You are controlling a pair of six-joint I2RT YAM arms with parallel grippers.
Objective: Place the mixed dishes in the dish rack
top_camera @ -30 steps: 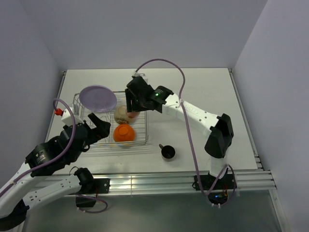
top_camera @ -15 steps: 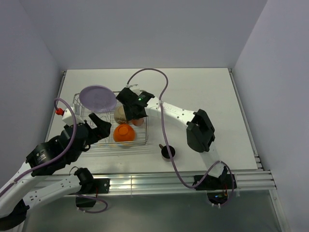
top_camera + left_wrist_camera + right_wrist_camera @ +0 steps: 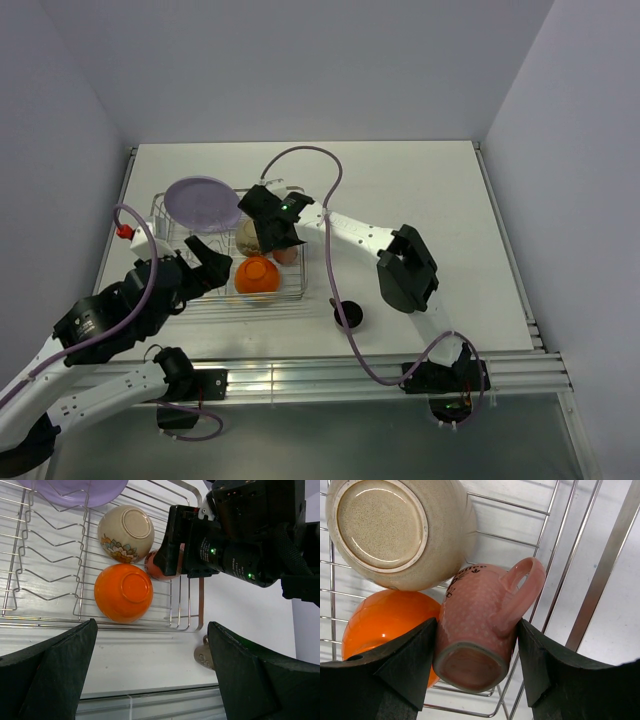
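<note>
I see my right gripper (image 3: 476, 645) pinching the pink cup (image 3: 480, 610) from either side, its base turned toward the wrist camera. The cup sits within the dish rack (image 3: 560, 545), just beside the upturned beige bowl (image 3: 395, 530) and orange bowl (image 3: 385, 625). My left gripper (image 3: 150, 630) hangs at the rack's near edge, fingers spread wide, holding nothing.

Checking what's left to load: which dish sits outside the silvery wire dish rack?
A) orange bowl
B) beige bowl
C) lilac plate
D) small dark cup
D: the small dark cup stands on the white table to the right of the silvery wire dish rack, outside its wires.
</note>
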